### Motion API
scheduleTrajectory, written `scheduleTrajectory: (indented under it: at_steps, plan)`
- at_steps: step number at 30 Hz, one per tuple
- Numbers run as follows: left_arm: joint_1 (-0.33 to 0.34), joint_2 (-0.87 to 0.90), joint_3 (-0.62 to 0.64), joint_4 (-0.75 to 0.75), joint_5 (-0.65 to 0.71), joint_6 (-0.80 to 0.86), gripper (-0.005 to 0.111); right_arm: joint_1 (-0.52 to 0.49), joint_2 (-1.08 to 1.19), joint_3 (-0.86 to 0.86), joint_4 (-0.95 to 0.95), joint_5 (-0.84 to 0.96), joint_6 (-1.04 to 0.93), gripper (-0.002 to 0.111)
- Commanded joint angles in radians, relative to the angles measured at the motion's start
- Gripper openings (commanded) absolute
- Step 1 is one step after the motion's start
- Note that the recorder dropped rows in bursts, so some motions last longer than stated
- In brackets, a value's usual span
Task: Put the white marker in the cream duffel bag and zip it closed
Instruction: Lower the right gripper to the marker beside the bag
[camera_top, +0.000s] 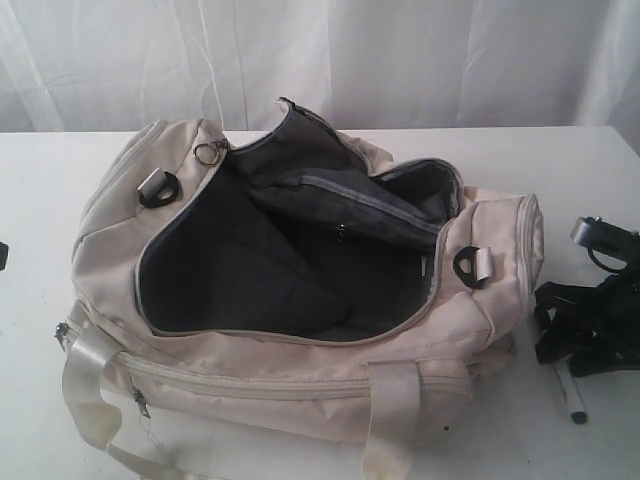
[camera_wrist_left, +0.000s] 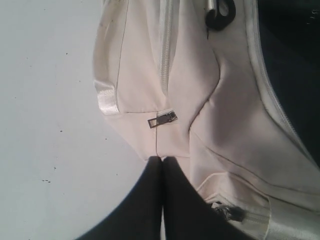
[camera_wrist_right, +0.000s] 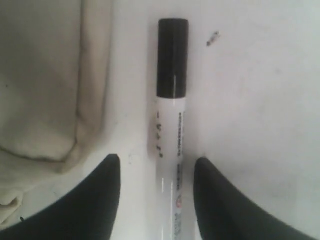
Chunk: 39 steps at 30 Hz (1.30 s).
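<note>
Fingers (camera_wrist_right: 95, 200) of the right gripper (camera_wrist_right: 157, 195) stand spread, one on each side of the white marker (camera_wrist_right: 170, 115), not pinching it. We find the marker flat on the white table (camera_wrist_right: 250, 125), just beside the cream duffel bag (camera_top: 300, 375). Its barrel print is too blurred to read. We record the left gripper (camera_wrist_left: 162, 165) pressed together at the bag's end, near a small zipper pull (camera_wrist_left: 162, 120). The bag's main opening gapes.

Bag (camera_top: 300, 360) sits mid-counter (camera_top: 40, 200), mouth open upward. Marker (camera_top: 567, 390) lies flat on counter, just right of bag's front right corner. Right pincer (camera_wrist_right: 156, 159) straddles marker, one finger each side. Left pincer (camera_wrist_left: 160, 160) at bag's left end, near zip pull (camera_wrist_left: 162, 120).
</note>
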Motion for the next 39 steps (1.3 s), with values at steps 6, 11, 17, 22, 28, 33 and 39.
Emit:
scheduleTrajectory:
  at_steps: [6,11,17,22,28,33,39]
  plan:
    - [0.004,-0.008,0.007,-0.003,-0.006,-0.004,0.0,0.047,0.022,-0.086,-0.108,0.055,-0.008,0.04]
    - [0.004,-0.008,0.007,-0.003,-0.006,-0.002,0.0,0.058,-0.032,-0.277,-0.51,0.312,0.365,0.039]
    - [0.004,-0.008,0.007,-0.003,0.001,0.049,0.0,0.116,-0.24,-0.305,-0.614,0.215,0.524,0.032]
    - [0.004,-0.008,0.007,-0.003,0.001,0.049,0.0,0.12,-0.232,-0.203,-0.388,-0.267,0.538,0.032]
    - [0.004,-0.008,0.007,-0.003,0.007,0.049,0.0,0.12,-0.219,-0.203,-0.399,-0.38,0.411,0.032]
    - [0.004,-0.008,0.007,-0.003,0.017,0.049,0.0,0.139,-0.217,-0.199,-0.495,-0.214,0.496,0.032]
    - [0.004,-0.008,0.007,0.0,0.012,0.049,0.0,0.291,-0.215,-0.199,-0.826,0.026,0.75,0.032]
